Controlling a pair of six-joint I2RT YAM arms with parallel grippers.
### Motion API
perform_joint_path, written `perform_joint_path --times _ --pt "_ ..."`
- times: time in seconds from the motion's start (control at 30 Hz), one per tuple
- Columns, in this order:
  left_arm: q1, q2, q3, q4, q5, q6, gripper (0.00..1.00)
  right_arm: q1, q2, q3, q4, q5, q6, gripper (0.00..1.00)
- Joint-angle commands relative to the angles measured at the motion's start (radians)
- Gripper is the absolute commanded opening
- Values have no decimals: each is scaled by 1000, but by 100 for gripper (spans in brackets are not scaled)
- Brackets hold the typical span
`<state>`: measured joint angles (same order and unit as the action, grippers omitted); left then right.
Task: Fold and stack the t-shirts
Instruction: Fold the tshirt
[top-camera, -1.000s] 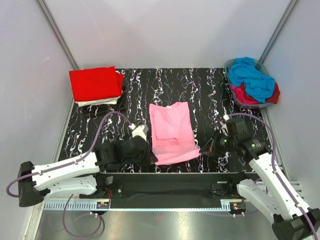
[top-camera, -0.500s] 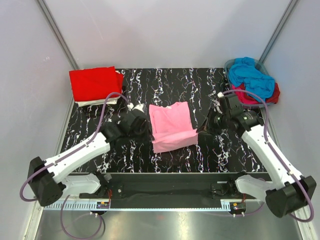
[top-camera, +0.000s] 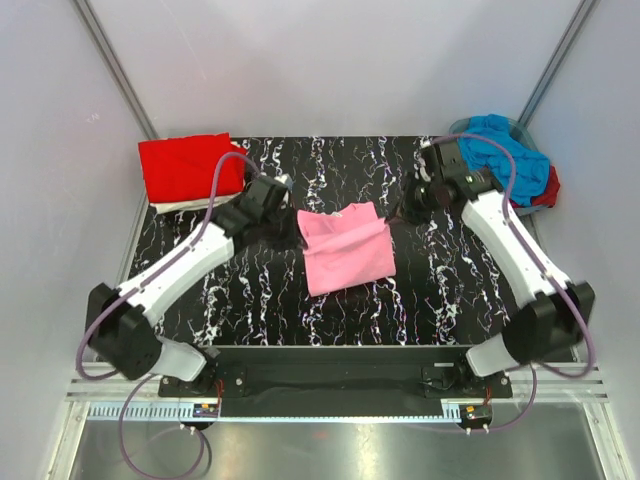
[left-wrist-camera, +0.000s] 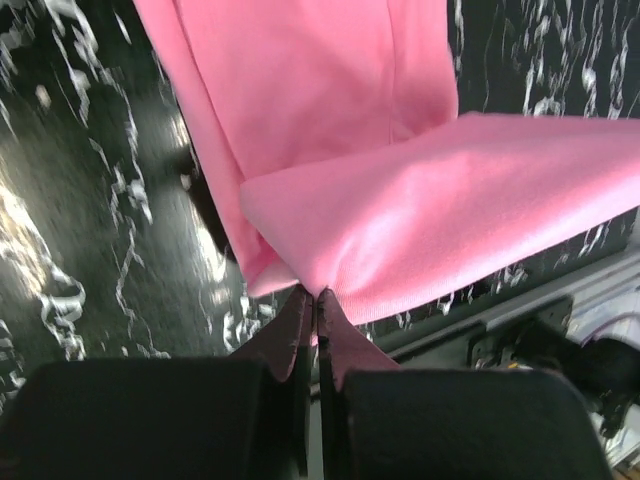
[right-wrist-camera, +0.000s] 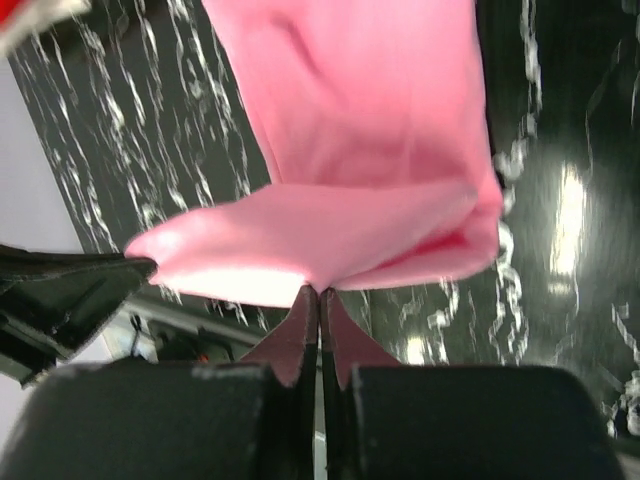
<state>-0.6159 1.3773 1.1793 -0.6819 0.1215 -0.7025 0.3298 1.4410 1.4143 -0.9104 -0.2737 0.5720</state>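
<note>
The light pink t-shirt (top-camera: 345, 251) lies in the middle of the black marbled table, its near half lifted and carried over its far half. My left gripper (top-camera: 297, 222) is shut on the shirt's left corner; the left wrist view shows the pink t-shirt (left-wrist-camera: 400, 190) pinched at my left gripper (left-wrist-camera: 318, 297). My right gripper (top-camera: 392, 220) is shut on the right corner; the right wrist view shows the pink t-shirt (right-wrist-camera: 360, 150) pinched at my right gripper (right-wrist-camera: 320, 294). A folded red t-shirt (top-camera: 190, 167) tops a stack with a white one (top-camera: 195, 204) at the back left.
A grey-rimmed basket (top-camera: 478, 203) at the back right holds a bright blue t-shirt (top-camera: 505, 150) and a magenta one (top-camera: 545, 190). White walls with metal posts stand on three sides of the table (top-camera: 240, 290).
Both grippers have carried the pink shirt's near edge up and away from the arm bases, from the table's front toward its collar end, folding the shirt over itself.
</note>
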Motion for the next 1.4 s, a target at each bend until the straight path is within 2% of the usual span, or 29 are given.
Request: perform_joint_path --times 0.0,0.03,0.07,0.1,0.13,0.17,0.2,0.23,0.27,0.3,0.33,0.37,0.43,0.47,0.5,0.63,0.77,0.9,0.93,1.0,1.03,1.37 --pt "103 131 159 -11 64 113 1 -38 177 225 35 37 -46 0" --pt "123 179 201 -42 41 129 5 -38 299 280 39 53 -41 8" --pt "171 230 242 -45 23 147 18 -43 374 346 36 57 -50 38" --pt "198 352 340 -42 42 188 38 -54 462 530 0 117 -32 62" --pt "226 424 397 -53 70 201 77 -61 652 652 -54 131 -24 79" --pt "272 575 518 -82 116 198 95 -64 745 776 -133 81 -41 99" --pt "290 642 570 -147 138 190 99 -64 824 977 -165 65 -53 100" --pt "301 690 607 -165 148 190 99 -64 943 1061 -200 61 -57 100" --pt "304 722 631 -168 126 205 99 -64 975 1154 -256 83 -60 100" --pt "304 714 617 -141 122 212 99 -64 963 1140 -249 88 -69 99" --pt "304 697 593 -115 119 213 99 -64 922 1076 -151 82 -73 100" --pt "306 647 535 -84 113 218 99 -64 862 857 -71 67 -72 100" --pt "306 593 472 1 101 215 99 -64 673 629 94 64 -61 100" --pt "306 547 410 28 105 213 99 -64 620 459 207 56 -57 100" --pt "306 525 378 82 101 210 99 -66 537 395 241 53 -51 100" --pt "306 434 199 235 109 198 99 -66 380 160 304 96 -57 100" --pt "306 405 53 404 171 193 95 -64 210 -181 447 99 -15 100" --pt "304 471 55 492 220 195 85 -57 76 -429 614 4 46 100" --pt "304 511 78 501 243 199 80 -55 62 -504 678 -27 54 100" --pt "304 549 108 509 251 210 77 -49 35 -560 723 -33 51 100" --pt "304 610 173 487 216 250 76 -49 33 -608 743 -16 33 100" --pt "298 744 336 375 181 366 75 -49 68 -629 769 -38 12 100"
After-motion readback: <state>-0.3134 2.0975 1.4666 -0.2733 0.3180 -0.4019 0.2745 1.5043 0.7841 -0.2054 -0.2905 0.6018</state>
